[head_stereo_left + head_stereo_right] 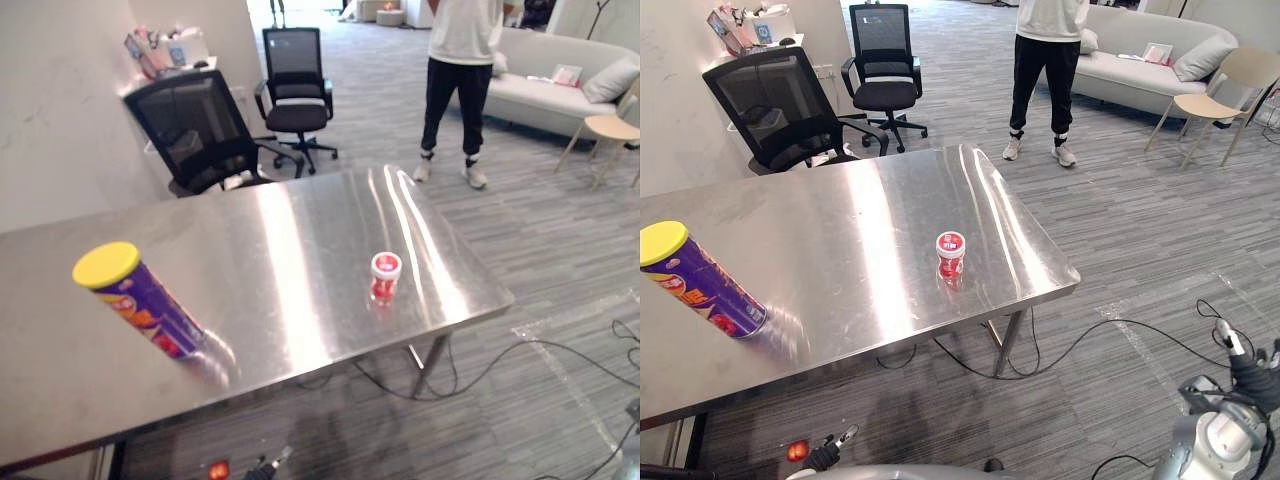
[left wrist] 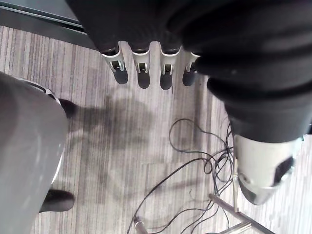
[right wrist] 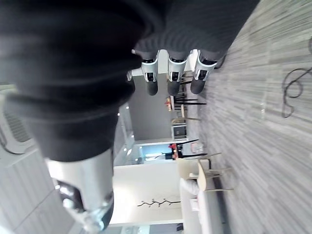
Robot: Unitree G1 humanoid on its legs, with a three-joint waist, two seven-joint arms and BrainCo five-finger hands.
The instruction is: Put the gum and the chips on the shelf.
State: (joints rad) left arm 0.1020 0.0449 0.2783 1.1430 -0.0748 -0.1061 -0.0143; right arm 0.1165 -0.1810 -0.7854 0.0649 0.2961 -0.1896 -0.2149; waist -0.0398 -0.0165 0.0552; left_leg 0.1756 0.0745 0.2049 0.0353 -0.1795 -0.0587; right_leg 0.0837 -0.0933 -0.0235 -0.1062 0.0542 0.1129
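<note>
Gum (image 1: 951, 254): upright on table (image 1: 840, 210), toward right end, untouched. Chips (image 1: 700, 280): standing lid-up at left end, well apart from gum, so likely one item per hand. Left hand (image 2: 143, 73): fingers straight, empty, hanging over floor. Right hand (image 3: 174, 75): likewise released, clear of table. Nothing grasped; task unstarted. Person (image 1: 1045, 60) stands beyond table.

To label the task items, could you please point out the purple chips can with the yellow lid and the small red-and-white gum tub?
Purple chips can (image 1: 148, 308), left eye view, purple side.
Red-and-white gum tub (image 1: 951, 256), right eye view, its side.
</note>
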